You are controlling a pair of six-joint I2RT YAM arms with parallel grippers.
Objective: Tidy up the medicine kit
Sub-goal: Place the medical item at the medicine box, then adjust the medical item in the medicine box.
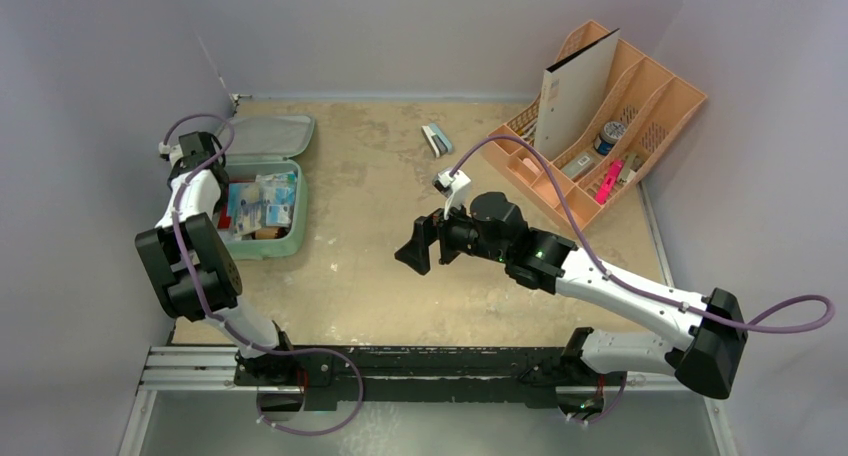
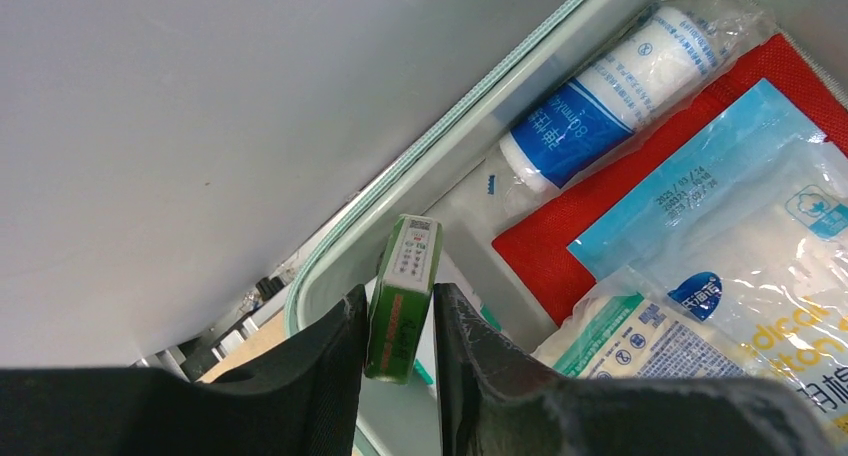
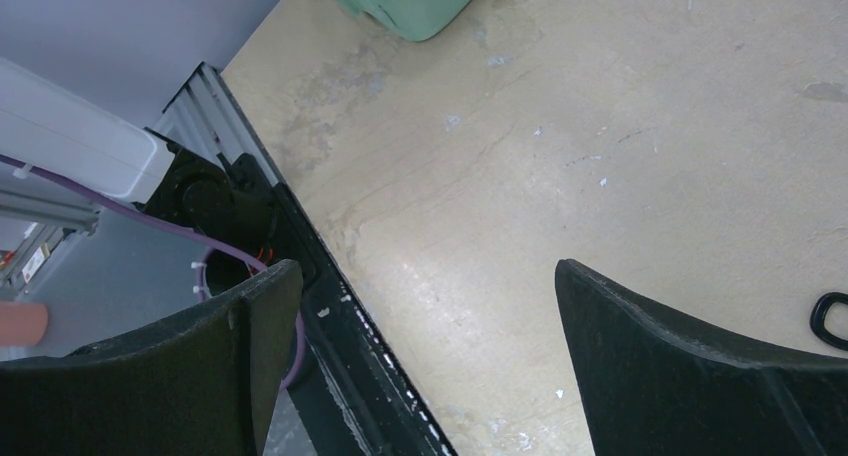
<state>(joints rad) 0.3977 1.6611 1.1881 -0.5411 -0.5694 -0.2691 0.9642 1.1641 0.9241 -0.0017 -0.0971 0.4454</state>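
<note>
The mint-green medicine kit (image 1: 297, 238) lies open at the table's left, lid (image 1: 270, 136) folded back. Inside lie a bandage roll (image 2: 600, 96), a red pouch (image 2: 560, 236) and blue and white packets (image 2: 720, 176). My left gripper (image 2: 398, 296) hangs over the kit's wall (image 2: 440, 176) by the side wall. A small green box (image 2: 412, 261) stands tilted between its fingers, which are slightly apart with slivers of gap beside it. My right gripper (image 1: 415, 251) hovers wide open over mid-table, nothing between its fingers (image 3: 250, 316). A corner of the kit (image 3: 420, 1) shows in the right wrist view.
A peach-orange slotted organizer (image 1: 650, 86) stands at the back right, holding a white folder (image 1: 578, 91) and small items. A small blue-and-white item (image 1: 437, 139) lies on the table at the back. The black rail (image 1: 400, 361) runs along the near edge.
</note>
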